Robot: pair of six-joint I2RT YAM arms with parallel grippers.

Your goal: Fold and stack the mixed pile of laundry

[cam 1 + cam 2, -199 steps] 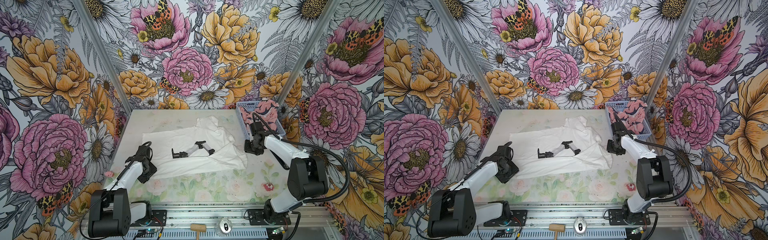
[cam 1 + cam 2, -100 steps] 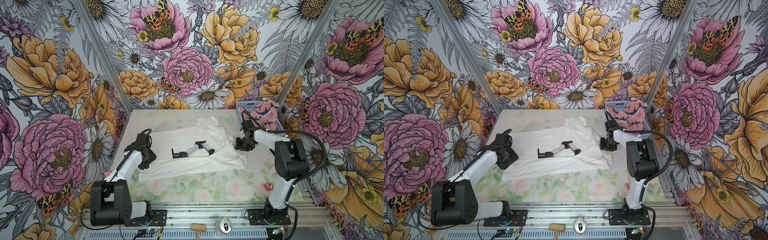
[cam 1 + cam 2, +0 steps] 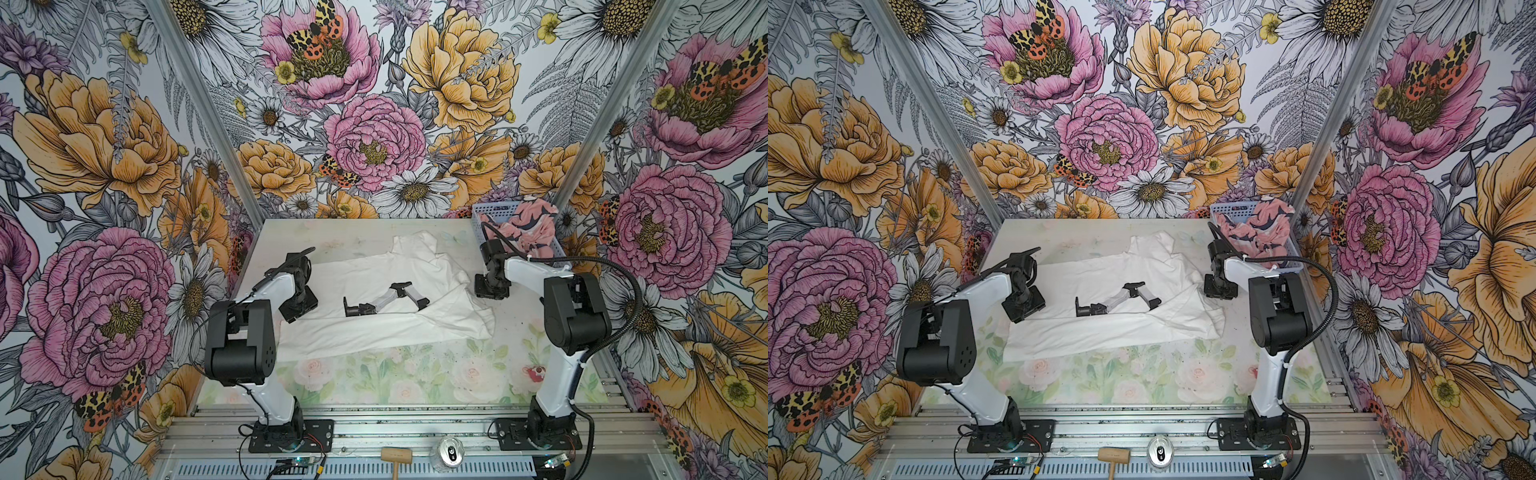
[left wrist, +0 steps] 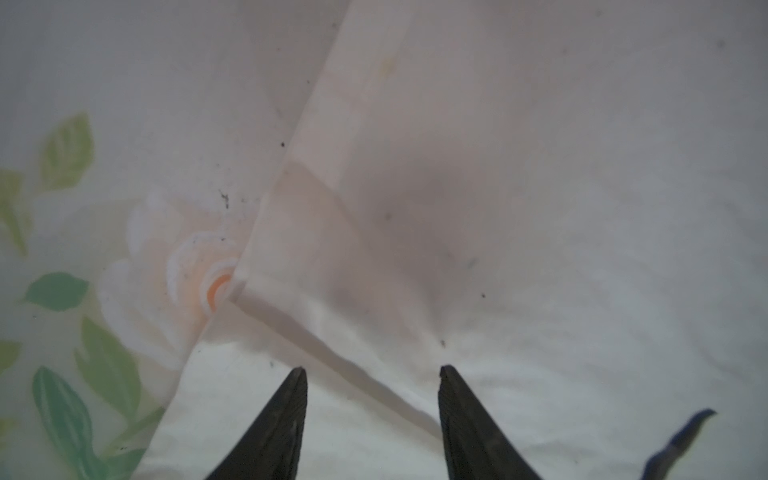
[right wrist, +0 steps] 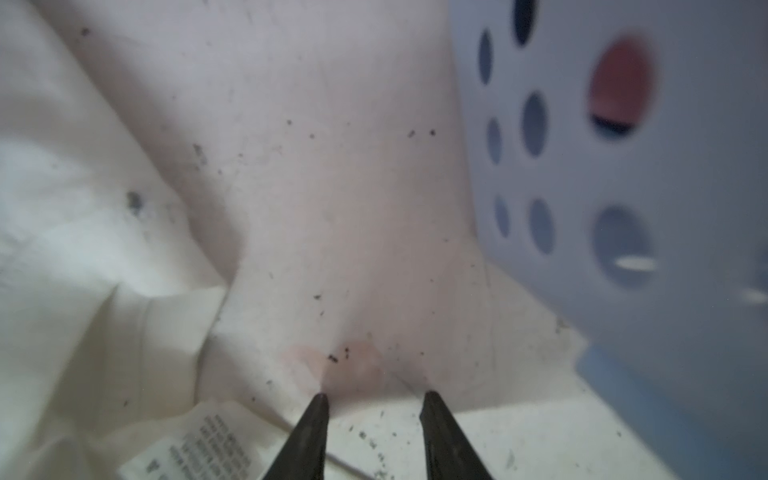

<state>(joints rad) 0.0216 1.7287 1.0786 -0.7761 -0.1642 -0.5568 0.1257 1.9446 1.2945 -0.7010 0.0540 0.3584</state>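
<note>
Both arms have reared up at the elbows. The left pincer [image 3: 297, 308] has shifted farther back along the T-shirt [image 3: 374, 328] edge, and the right pincer [image 3: 491, 289] has slid closer to it.

Floral wallpaper walls [image 3: 374, 124], aluminium corner posts [image 3: 203, 104]; faded rose-print tabletop [image 3: 395, 374], possibly dirt-speckled.

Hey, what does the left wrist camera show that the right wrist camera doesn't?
Only the left wrist view: the left hand open over a corner of the white T-shirt, beside a printed rose on the table.
Only the right wrist view: the right hand open over bare table, the light blue perforated basket, the pink garment glimpsed through one hole, and the shirt's care label.
Both: white shirt cloth, speckled table surface, each hand holding nothing.
</note>
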